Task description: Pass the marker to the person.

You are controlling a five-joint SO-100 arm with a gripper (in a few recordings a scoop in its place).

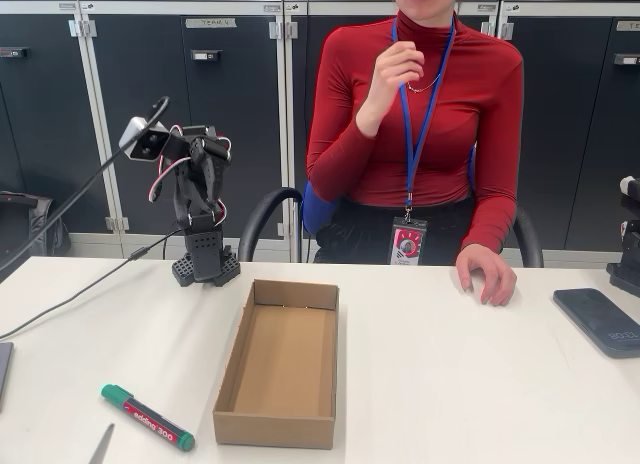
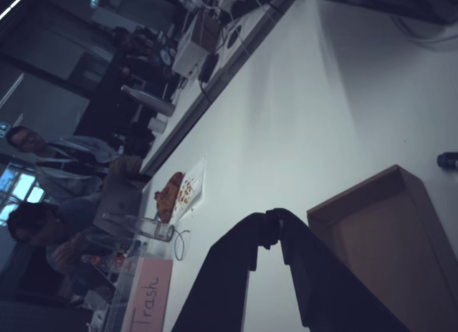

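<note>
Dark grey cabinets (image 1: pixel 150 124) with pale frames run along the back wall, a black chair armrest (image 1: pixel 262 216) pokes out behind the white table (image 1: pixel 450 384). Through the wrist view the room is dim: a long white bench (image 2: pixel 286 117), cluttered desks beyond, a bluish window (image 2: pixel 18 185), a pink "Trash" sign (image 2: pixel 150 303)

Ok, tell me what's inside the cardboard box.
Nothing: the cardboard box shows a bare brown floor in the fixed view. Its near wall hides a strip of the floor behind it. The marker lies outside, to its left.
</note>
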